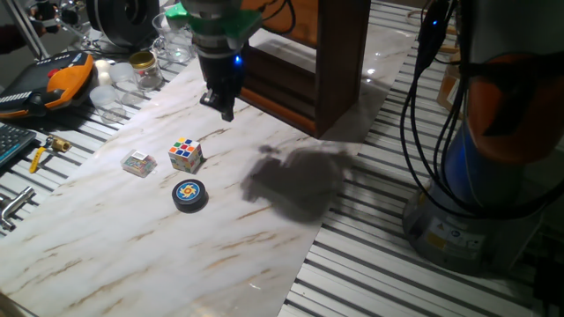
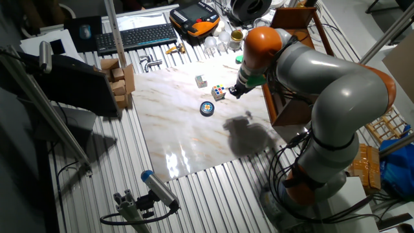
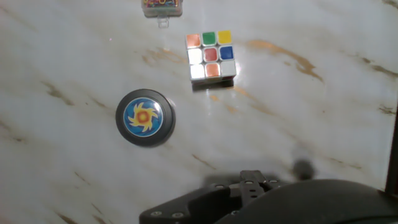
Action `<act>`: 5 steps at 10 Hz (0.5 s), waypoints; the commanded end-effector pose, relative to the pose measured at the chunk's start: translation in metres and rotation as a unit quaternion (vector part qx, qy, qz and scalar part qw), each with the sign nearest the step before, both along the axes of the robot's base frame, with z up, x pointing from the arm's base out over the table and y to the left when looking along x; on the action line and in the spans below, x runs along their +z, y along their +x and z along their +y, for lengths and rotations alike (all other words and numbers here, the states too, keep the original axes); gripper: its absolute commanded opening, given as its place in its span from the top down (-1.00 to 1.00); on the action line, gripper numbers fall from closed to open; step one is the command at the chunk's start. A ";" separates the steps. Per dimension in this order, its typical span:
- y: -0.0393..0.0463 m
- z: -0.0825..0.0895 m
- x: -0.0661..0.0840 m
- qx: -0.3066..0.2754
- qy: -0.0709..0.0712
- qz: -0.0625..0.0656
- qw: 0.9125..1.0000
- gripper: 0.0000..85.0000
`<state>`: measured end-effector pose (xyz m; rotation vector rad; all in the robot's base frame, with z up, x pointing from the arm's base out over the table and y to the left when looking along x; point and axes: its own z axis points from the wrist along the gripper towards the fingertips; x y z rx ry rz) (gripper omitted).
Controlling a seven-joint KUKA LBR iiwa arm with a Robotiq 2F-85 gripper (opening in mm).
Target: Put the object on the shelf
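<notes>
Clear box (image 1: pixel 139 163): furthest left of the three small things on the marble surface (image 1: pixel 106 238), just beside the cube.
Rubik's cube (image 1: pixel 185 155): sits between the clear box and the claw, flat on the surface. In the hand view it's up top, right of the disc.
Object (image 1: pixel 189 195): the black disc with the blue/yellow/orange swirl, lying flat and emblem up, just in front of the cube and not touching it.
Object vs claw: well apart. The claw (image 1: pixel 224 104) hangs up above the surface, behind and to the right of the disc in the one fixed view; in the hand view the disc is off to the left of centre.
Claw state: holding nothing, honestly can't tell how far open it is, the fingers look bunched together from here.
Shelf (image 1: pixel 339 53): big dark wooden unit at the back right, right behind the claw.
</notes>
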<state>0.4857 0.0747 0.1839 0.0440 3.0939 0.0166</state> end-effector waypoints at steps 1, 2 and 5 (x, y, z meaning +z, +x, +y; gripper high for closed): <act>-0.0014 0.003 -0.001 -0.005 -0.002 -0.001 1.000 1.00; -0.0028 0.006 -0.003 -0.008 -0.002 -0.001 1.000 1.00; -0.0083 0.019 -0.012 -0.017 -0.005 -0.002 1.000 1.00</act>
